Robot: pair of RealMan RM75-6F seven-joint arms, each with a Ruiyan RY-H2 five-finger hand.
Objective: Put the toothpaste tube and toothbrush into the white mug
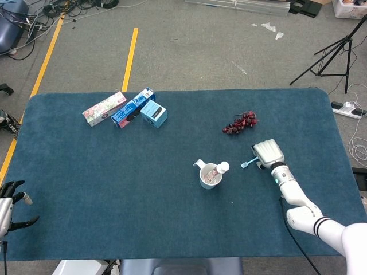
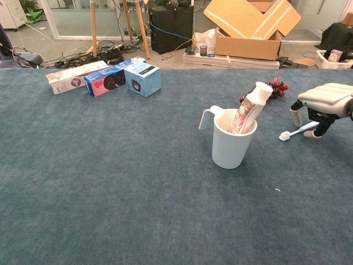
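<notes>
With the toothpaste tube point(image 2: 248, 109) already leaning in the white mug point(image 2: 231, 144), the right robot hand point(image 2: 322, 105) arches spread over the toothbrush point(image 2: 298, 131) lying on the worktop point(image 2: 110, 176) and should pinch its handle squarely, then lift bristles clear before tipping it in.

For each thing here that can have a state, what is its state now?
Toothpaste tube: standing tilted in the mug, cap up.
White mug: upright, holding the tube only.
Toothbrush: lying on the table, beside the mug.
Right hand: over the toothbrush handle, grip unclear.
Left hand: open, holding nothing.
</notes>
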